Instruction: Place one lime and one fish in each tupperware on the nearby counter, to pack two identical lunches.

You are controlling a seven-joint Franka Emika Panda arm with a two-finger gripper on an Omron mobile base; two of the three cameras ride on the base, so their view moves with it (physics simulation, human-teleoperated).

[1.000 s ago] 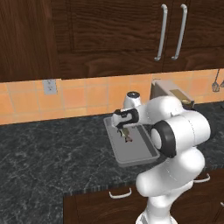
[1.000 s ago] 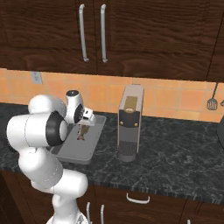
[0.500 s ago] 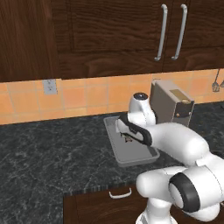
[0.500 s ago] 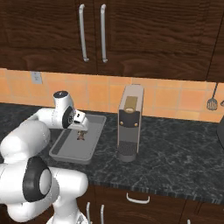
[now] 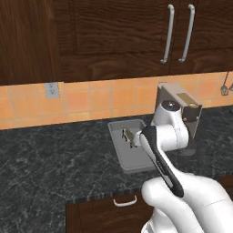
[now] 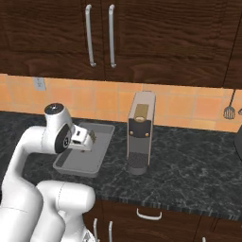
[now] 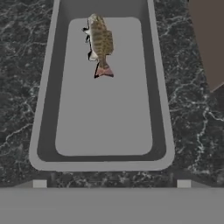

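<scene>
Over the last second the claw [image 6: 90, 138] has been drawn back from the shallow light-grey rectangular tray [image 7: 157, 87] on the dark marbled tabletop [image 5: 54, 168], its opening undeterminable, with the brownish-grey fish [image 7: 100, 43] left near the tray's far edge; no lime is in view.

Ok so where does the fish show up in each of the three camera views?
Left base view: the fish lies at the far end of the tupperware, just left of the arm.
Right base view: a sliver of it peeks out beside the arm, over the tray's far end.
Hand view: upper middle, inside the tray.
Shared landmark: the coffee machine beside the tray.
</scene>
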